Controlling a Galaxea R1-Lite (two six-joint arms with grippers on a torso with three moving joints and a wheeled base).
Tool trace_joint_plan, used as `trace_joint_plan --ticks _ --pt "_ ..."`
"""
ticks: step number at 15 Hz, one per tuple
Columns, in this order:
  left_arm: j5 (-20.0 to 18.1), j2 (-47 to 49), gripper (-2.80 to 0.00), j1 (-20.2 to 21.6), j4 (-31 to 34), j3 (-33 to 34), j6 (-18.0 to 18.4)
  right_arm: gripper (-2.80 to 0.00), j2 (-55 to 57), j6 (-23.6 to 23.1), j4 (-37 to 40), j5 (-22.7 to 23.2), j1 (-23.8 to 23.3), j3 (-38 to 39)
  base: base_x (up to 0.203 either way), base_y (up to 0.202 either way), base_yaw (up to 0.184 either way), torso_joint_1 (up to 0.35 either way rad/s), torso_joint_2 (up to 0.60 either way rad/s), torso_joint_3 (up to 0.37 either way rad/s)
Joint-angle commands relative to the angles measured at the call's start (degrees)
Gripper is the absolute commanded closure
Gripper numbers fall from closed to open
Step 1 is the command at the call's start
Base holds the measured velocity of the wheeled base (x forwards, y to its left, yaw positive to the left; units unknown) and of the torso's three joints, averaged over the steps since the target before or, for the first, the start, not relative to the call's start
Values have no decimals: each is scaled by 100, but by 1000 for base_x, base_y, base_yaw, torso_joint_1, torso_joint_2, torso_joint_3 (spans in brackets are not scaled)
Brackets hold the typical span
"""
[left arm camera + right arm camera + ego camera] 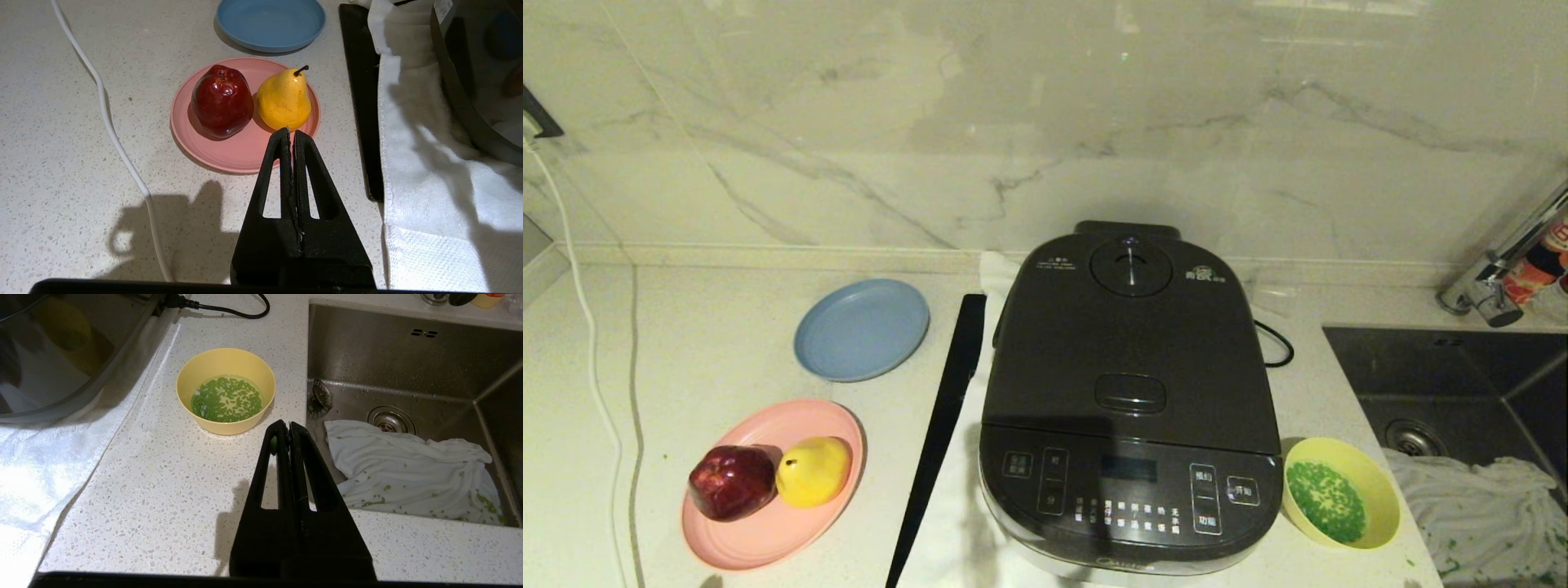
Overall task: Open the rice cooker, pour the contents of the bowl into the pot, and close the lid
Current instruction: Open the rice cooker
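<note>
We judge that nothing is begun: the rice cooker [1129, 400] stands on a white towel [429, 192] with its lid [1129, 343] down, and the pale-yellow bowl [1341, 501] of green bits [226, 399] sits on the counter just beside its front right corner. Both the left gripper [291, 131] and the right gripper [284, 425] hang back over the counter, fingers pressed together, empty. Next we would need a fingertip on the oblong latch button [1129, 393] to release the lid.

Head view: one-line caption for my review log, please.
Closed rice cooker on a white towel, yellow bowl of green bits at its right, arms out of view.
</note>
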Motion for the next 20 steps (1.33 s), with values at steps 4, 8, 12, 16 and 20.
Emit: trace_joint_plan --ticks 4,8,12,16,20 --pt "0 -4 0 0 -3 52 -2 0 -77 296 -142 -84 4 38 0 0 0 0 0 0" --pt "9 -13 0 0 -3 44 -2 0 -77 296 -149 -87 6 38 0 0 0 0 0 0" --pt "-25 38 0 6 415 -1210 -127 0 -73 296 -149 -84 10 38 0 0 0 0 0 0" --pt "-573 1754 0 2 1213 -2991 -576 0 -77 296 -144 -84 3 38 0 0 0 0 0 0" --pt "-1977 4085 0 -19 1433 -4488 -1131 0 -77 296 -145 -84 3 38 0 0 0 0 0 0"
